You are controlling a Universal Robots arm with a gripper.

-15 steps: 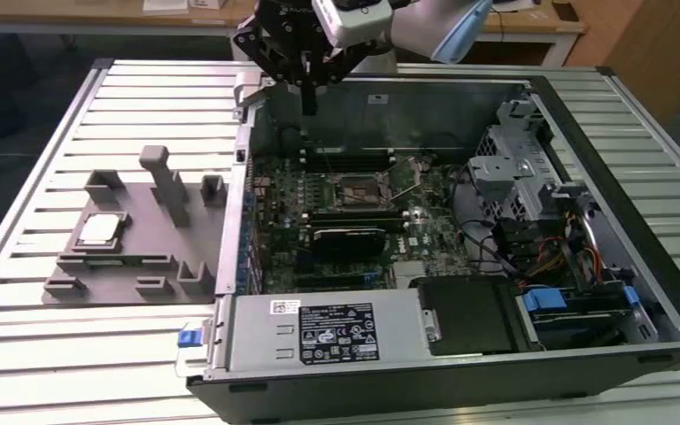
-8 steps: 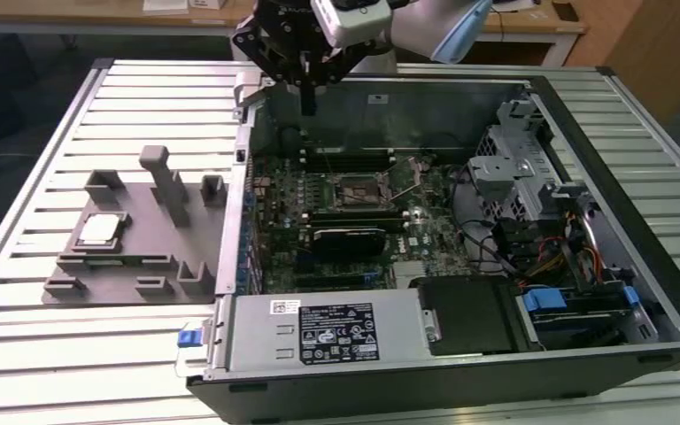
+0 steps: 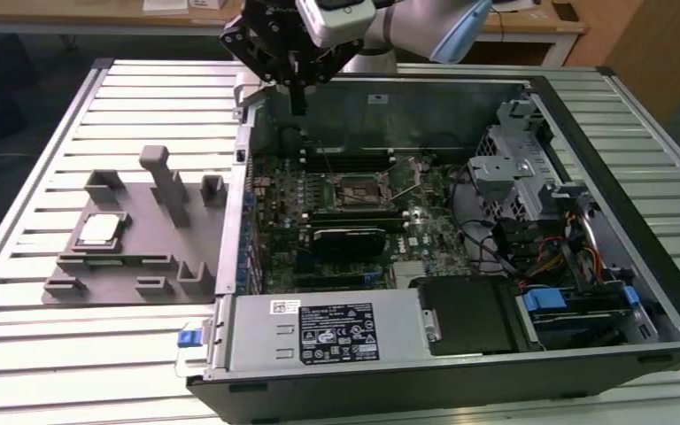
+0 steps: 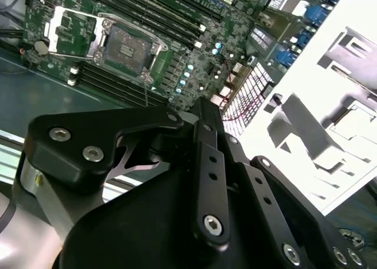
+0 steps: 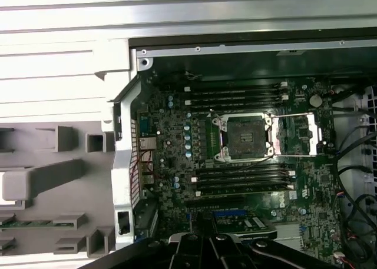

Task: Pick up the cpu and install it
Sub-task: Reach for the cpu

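Exterior view, silvery flat square cpu, grey tray

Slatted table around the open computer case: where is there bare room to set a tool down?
Bare slats lie in front of the grey holder tray, toward the camera, and another strip behind it, beside the case. The tray itself is crowded with blocks and the cpu; inside the case, board, cables and drive cage leave no room.

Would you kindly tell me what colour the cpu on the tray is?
Silvery-grey on top with a darker rim; the cpu shows best in the exterior view.
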